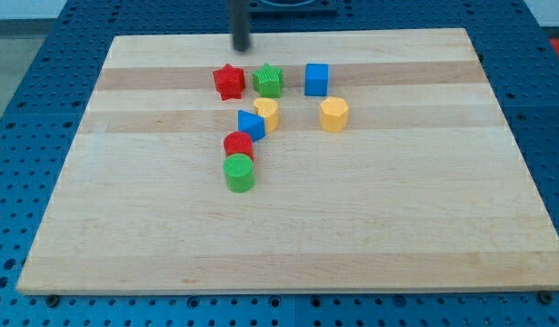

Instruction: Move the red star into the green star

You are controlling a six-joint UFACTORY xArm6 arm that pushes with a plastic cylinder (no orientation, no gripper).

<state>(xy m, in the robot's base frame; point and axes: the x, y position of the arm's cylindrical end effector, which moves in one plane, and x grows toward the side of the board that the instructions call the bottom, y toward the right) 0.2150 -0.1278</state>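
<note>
The red star (228,81) lies near the view's top, a small gap left of the green star (268,80); the two do not touch. My tip (241,47) is above both, near the board's top edge, a little above and right of the red star and apart from it.
A blue cube (316,79) sits right of the green star. Below are a yellow block (267,114) touching a blue triangle block (250,124), a yellow hexagon (334,114), and a red cylinder (238,144) touching a green cylinder (239,173). The wooden board (370,227) lies on a blue perforated table.
</note>
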